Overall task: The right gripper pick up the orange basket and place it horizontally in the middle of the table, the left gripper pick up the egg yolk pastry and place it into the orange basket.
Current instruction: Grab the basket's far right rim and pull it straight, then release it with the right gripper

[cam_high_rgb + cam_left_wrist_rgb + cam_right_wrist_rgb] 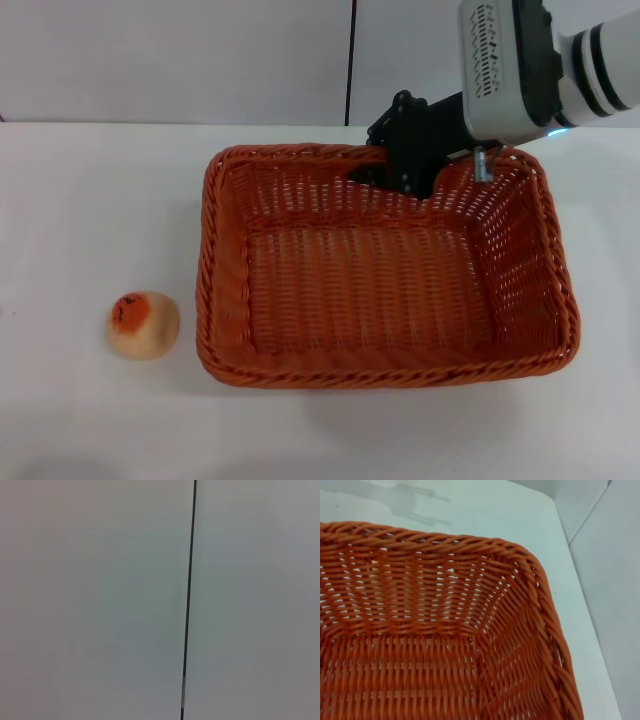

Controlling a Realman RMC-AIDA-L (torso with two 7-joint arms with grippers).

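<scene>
Fingers of right gripper seemingly astride orange basket far rim.

The orange basket sits mid-table, the egg yolk pastry left of it, apart.

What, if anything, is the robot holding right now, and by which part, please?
The right gripper sits at the far rim of the orange basket; whether it grips it cannot be told. The left gripper is out of view.

pale wall behind, thin dark vertical seam, perhaps a panel joint
</scene>
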